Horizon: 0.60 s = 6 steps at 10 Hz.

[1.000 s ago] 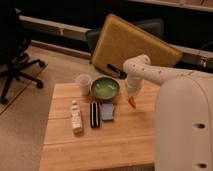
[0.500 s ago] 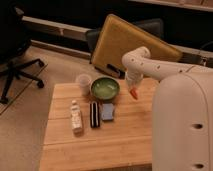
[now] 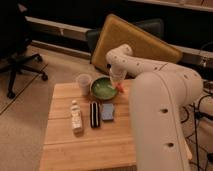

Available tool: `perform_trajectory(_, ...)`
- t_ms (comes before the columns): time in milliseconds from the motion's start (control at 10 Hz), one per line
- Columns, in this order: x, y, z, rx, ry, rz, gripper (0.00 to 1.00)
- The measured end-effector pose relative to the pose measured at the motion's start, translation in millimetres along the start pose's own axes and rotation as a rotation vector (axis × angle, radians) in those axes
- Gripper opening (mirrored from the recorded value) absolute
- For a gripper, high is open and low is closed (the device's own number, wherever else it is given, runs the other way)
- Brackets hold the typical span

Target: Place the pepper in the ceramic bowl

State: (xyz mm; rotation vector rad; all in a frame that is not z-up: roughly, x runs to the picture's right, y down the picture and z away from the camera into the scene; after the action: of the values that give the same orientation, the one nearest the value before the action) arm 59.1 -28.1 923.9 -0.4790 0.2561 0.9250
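Observation:
The green ceramic bowl [image 3: 103, 88] sits at the back of the wooden table [image 3: 75, 145]. My gripper [image 3: 118, 83] hangs just over the bowl's right rim, shut on the small orange-red pepper [image 3: 120, 88], whose tip points down beside the rim. My white arm reaches in from the right and fills the right side of the camera view.
A translucent plastic cup [image 3: 83, 82] stands left of the bowl. In front lie a white bottle [image 3: 76, 116], a dark flat bar [image 3: 93, 114] and a blue-grey sponge [image 3: 108, 111]. A tan board [image 3: 135, 42] leans behind the table. An office chair [image 3: 17, 55] stands at left.
My gripper has carried the pepper leftward and back, from the table's right side to the bowl's right rim.

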Motion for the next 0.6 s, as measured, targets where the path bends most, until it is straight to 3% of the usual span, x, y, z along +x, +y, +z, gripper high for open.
perform_trajectory(300, -17.2, 35.0, 24.1, -0.071, 0.017, -0.106, 0.15)
perform_trajectory(400, -17.0, 35.3, 24.5, -0.072, 0.018, -0.106, 0.19)
perform_trajectory(600, -17.0, 35.6, 24.4, -0.073, 0.018, -0.106, 0.36)
